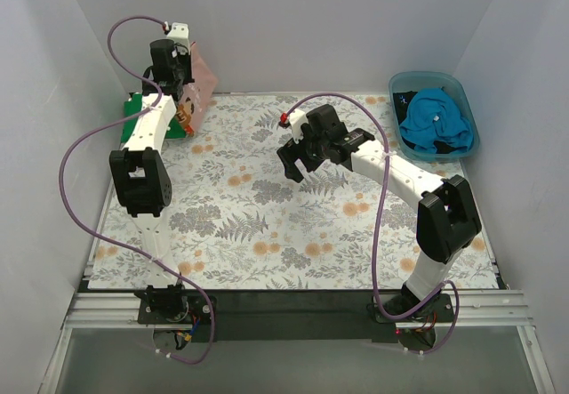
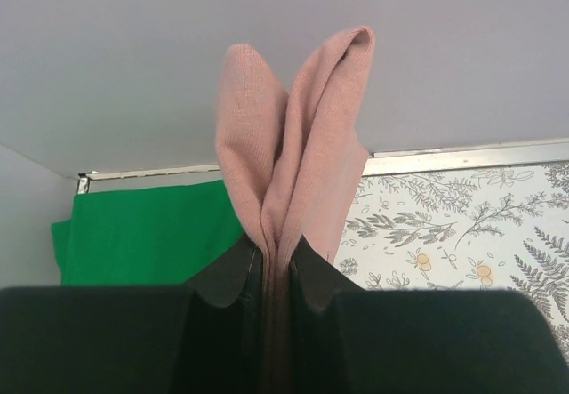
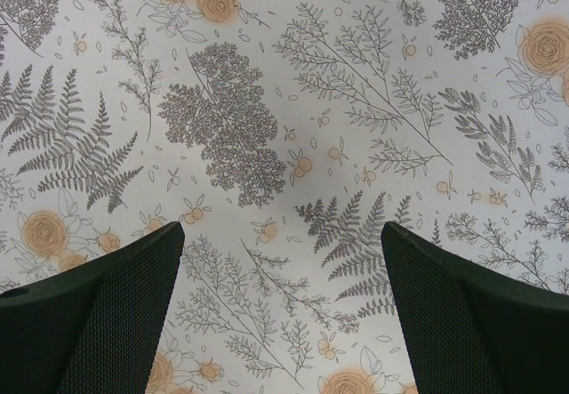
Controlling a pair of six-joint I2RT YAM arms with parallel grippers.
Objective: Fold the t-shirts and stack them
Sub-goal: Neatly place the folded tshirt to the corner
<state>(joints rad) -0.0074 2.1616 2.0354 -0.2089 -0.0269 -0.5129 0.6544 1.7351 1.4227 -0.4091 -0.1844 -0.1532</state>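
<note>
Pinching pink t-shirt (image 2: 293,154) in left claw (image 2: 274,274), right claw (image 3: 283,305) wide open, empty, no readable writing

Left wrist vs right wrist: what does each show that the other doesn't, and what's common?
Left wrist only: the left gripper shut on a bunched fold of the pink t-shirt, with the green t-shirt flat behind it and the enclosure wall above. Right wrist only: the right gripper wide open and empty. Both: the floral table covering.

White arm links with black joint housings, purple cables looping along each arm, black textured end effector fingers (image 3: 98,314)
</note>
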